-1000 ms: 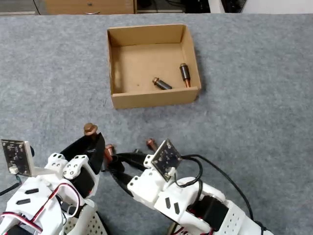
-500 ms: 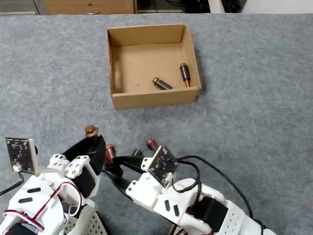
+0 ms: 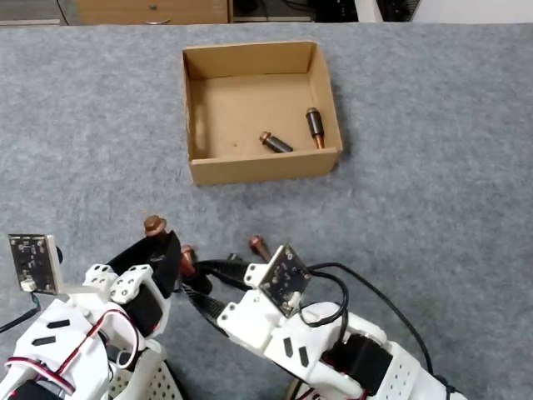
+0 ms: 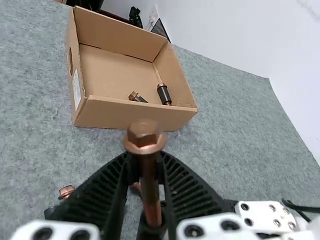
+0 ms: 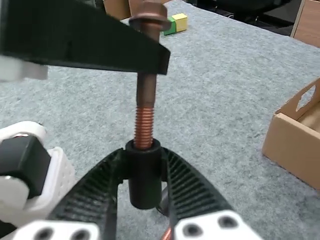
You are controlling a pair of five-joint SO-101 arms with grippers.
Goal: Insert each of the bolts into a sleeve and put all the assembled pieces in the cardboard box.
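left gripper [image 4: 145, 165]: sat at the near left of the table, clenched on the shank of a bolt with one black finger on each side.
bolt [image 4: 145, 137]: copper-coloured, stood upright with its hex head above the fingers. its threaded end pointed down and met the mouth of the sleeve; how far it went in could not be told.
loose bolt [image 3: 185, 253]: lay on the table between the two grippers, partly hidden, with its copper head showing.
right gripper [image 5: 143, 161]: sat just right of the left gripper and lower, its fingers closed around the sleeve.
sleeve [image 5: 144, 175]: black, stood upright between the right gripper's fingers, directly under the held bolt.
second loose bolt [image 3: 258, 246]: lay on the table just beyond the right arm's wrist camera.
cardboard box [image 3: 250, 171]: open-topped, stood on the far side of both grippers and well apart from them.
assembled piece [image 3: 275, 142]: lay slanted on the box floor, towards the near right corner.
second assembled piece [image 3: 315, 127]: lay beside the box's right wall.
table [image 3: 433, 167]: had a grey, carpet-like surface.
green block [image 5: 168, 26]: sat on the grey surface, well beyond the held bolt.
yellow block [image 5: 180, 21]: touched the green block.
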